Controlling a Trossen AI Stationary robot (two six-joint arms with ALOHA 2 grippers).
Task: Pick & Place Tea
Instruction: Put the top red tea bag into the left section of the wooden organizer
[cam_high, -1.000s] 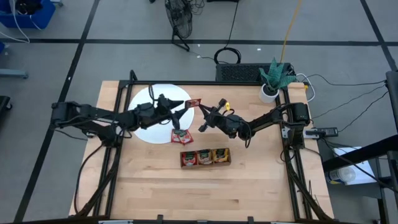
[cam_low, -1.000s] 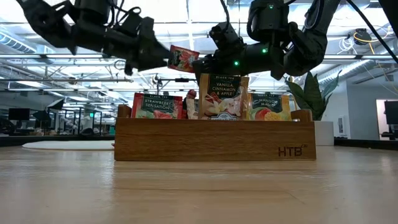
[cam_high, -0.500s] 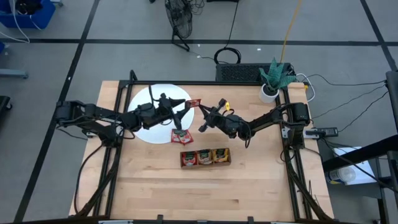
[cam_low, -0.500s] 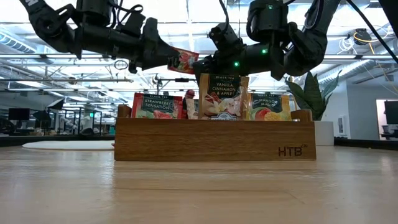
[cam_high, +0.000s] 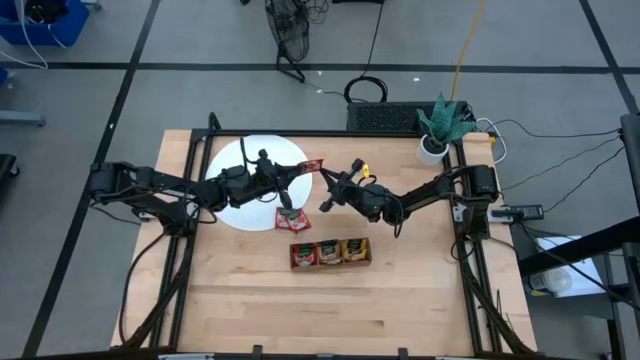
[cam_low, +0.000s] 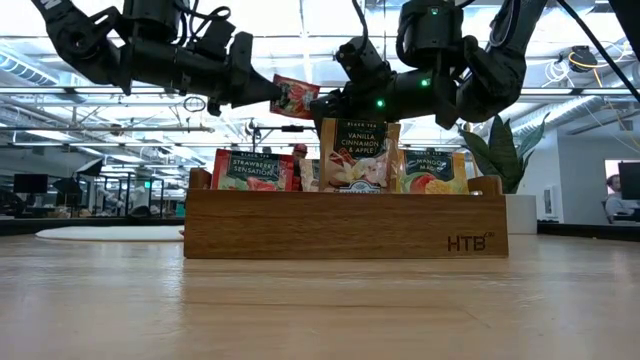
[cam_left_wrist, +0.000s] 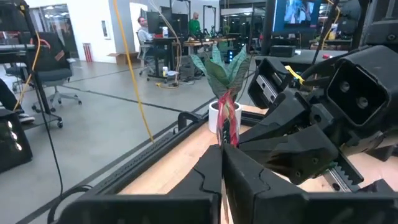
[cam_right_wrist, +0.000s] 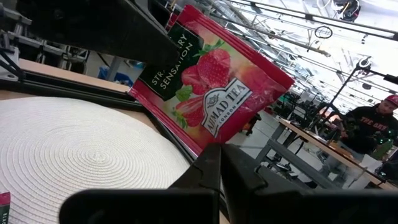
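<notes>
A red strawberry tea sachet hangs in the air above the table, just past the right edge of the white woven disc, pinched from both sides. The left gripper is clamped on its left corner, and the right gripper is closed on its opposite lower edge, as the right wrist view shows with the sachet standing right above the closed fingers. In the low view the sachet sits between the two arms, higher than the tray.

Two more red sachets lie flat on the table, just near of the disc's edge. Nearer still stands the wooden three-compartment tray, holding upright sachets: strawberry at left, vanilla cinnamon and apple in the middle, an orange-yellow one at right. A potted plant stands at the table's far right corner.
</notes>
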